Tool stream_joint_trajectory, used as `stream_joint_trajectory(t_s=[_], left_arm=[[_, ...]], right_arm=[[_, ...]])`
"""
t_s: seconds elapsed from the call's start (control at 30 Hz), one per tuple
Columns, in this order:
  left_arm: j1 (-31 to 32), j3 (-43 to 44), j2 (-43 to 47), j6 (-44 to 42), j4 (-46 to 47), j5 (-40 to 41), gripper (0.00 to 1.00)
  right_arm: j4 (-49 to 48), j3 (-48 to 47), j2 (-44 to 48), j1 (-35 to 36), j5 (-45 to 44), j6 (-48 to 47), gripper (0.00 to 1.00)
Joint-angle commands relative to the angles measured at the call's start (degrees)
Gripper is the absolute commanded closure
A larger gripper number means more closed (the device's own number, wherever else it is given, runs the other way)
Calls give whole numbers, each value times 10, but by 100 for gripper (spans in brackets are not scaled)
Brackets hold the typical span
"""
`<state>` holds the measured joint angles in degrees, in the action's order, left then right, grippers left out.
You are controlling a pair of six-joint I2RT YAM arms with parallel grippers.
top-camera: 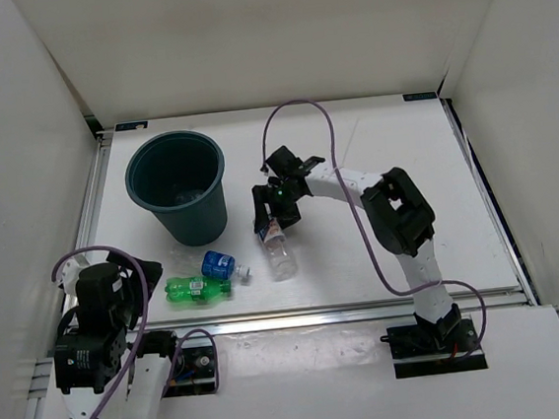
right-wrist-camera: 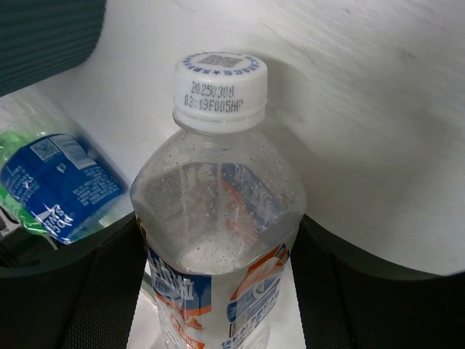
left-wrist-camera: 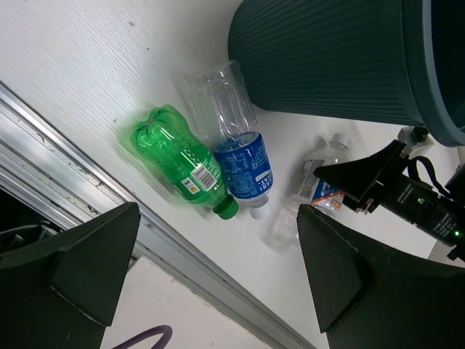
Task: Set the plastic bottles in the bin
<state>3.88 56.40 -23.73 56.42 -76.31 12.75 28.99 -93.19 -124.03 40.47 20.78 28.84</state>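
Your right fingers (right-wrist-camera: 102,291) pinched the labelled bottle (right-wrist-camera: 218,240) across its long axis; the bin (top-camera: 179,194) stood near, to their left.

In the right wrist view the red-and-blue-labelled bottle (right-wrist-camera: 218,240) runs off the frame at 6 o'clock, the bin (right-wrist-camera: 43,29) is cropped at 10 o'clock, and from above the bin's dark inside is unreadable.

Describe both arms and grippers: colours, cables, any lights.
The left arm and right arm have white links and black joints. A purple-grey cable loops along each. The left gripper and right gripper are black with broad fingers; the right one carries a green light.
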Motion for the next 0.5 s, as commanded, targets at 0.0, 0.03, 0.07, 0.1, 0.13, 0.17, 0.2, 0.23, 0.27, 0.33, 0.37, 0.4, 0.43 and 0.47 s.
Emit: stream_joint_trajectory(t_s=[0.0, 0.03, 0.07, 0.1, 0.13, 0.17, 0.2, 0.23, 0.27, 0.33, 0.37, 0.4, 0.43, 0.47], left_arm=[[3, 17, -3, -3, -7, 22, 0], [3, 11, 6, 15, -7, 22, 0], [3, 6, 20, 23, -7, 22, 0], [3, -8, 29, 32, -7, 22, 0], [3, -17, 39, 51, -7, 17, 0], [3, -26, 58, 61, -7, 17, 0], [3, -44, 68, 68, -7, 11, 0], [3, -53, 77, 82, -1, 5, 0], [3, -60, 94, 90, -1, 5, 0], [3, -71, 100, 95, 6, 5, 0], [3, -71, 107, 86, 14, 5, 0], [3, -71, 107, 79, 23, 5, 0], [3, -71, 101, 70, 23, 5, 0], [3, -65, 95, 56, 28, 5, 0]], right_arm=[[29, 13, 89, -17, -40, 2, 39], [29, 26, 117, -22, -40, 3, 40], [29, 27, 145, -35, -47, 16, 40], [36, 27, 200, -40, -52, 23, 42], [36, 14, 223, -45, -70, 30, 43], [41, -23, 242, -50, -76, 36, 43], [41, -53, 259, -50, -84, 36, 45], [41, -90, 259, -50, -84, 36, 45], [36, -132, 236, -50, -84, 28, 45], [36, -308, 193, -50, -47, 16, 45], [42, -374, 141, -44, -42, 16, 44], [33, -438, 115, -44, -42, 16, 42], [12, -522, 94, -36, -30, 16, 40], [-62, -529, 75, -31, -5, 33, 38]])
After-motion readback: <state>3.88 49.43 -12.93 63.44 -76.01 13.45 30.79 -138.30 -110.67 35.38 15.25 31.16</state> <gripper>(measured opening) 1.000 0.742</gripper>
